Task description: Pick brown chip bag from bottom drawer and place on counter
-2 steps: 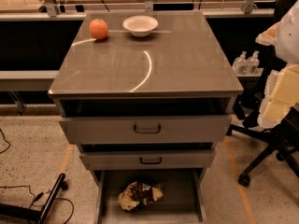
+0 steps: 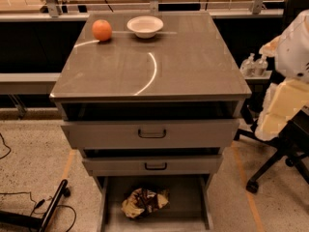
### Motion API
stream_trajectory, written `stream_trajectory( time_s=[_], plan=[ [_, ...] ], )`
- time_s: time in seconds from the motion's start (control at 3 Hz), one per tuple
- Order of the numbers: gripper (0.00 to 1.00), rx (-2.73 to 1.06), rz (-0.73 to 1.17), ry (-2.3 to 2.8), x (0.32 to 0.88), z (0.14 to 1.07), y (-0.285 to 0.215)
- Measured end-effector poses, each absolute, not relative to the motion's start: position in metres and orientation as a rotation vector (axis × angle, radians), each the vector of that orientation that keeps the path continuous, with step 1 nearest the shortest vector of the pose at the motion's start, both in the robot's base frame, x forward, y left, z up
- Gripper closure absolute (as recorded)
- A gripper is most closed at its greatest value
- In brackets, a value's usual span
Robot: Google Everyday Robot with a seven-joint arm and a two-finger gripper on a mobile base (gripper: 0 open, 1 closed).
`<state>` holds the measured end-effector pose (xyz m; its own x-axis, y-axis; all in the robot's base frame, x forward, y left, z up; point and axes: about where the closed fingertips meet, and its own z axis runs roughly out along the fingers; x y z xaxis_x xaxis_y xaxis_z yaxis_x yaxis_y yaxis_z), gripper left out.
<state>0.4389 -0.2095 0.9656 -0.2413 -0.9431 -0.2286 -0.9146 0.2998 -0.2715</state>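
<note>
The brown chip bag [image 2: 144, 201] lies crumpled on the floor of the bottom drawer [image 2: 188, 202], which is pulled open at the foot of the cabinet. The bag sits left of the drawer's middle, dark brown with tan patches. The counter [image 2: 183, 62] is the glossy grey-brown cabinet top with a curved light reflection. My gripper [image 2: 282, 108] is at the right edge of the view, on the white and cream arm. It hangs beside the cabinet a little higher than the counter top, well above and to the right of the bag.
An orange fruit [image 2: 102, 30] and a white bowl [image 2: 145, 26] stand at the back of the counter. Two wider drawers with black handles [image 2: 152, 133] stick out slightly above the bottom one. An office chair base [image 2: 275, 168] is at the right. Black cables and a bar [image 2: 48, 211] lie on the floor at the left.
</note>
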Motion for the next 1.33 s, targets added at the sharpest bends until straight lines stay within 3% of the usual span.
stream_trajectory(
  time_s=[1.0,1.33],
  plan=[
    [0.0,-1.569,-0.068,2.213,0.395,0.802,-0.184],
    [0.0,-1.539,-0.097,2.192,0.4,0.788,-0.184]
  ],
)
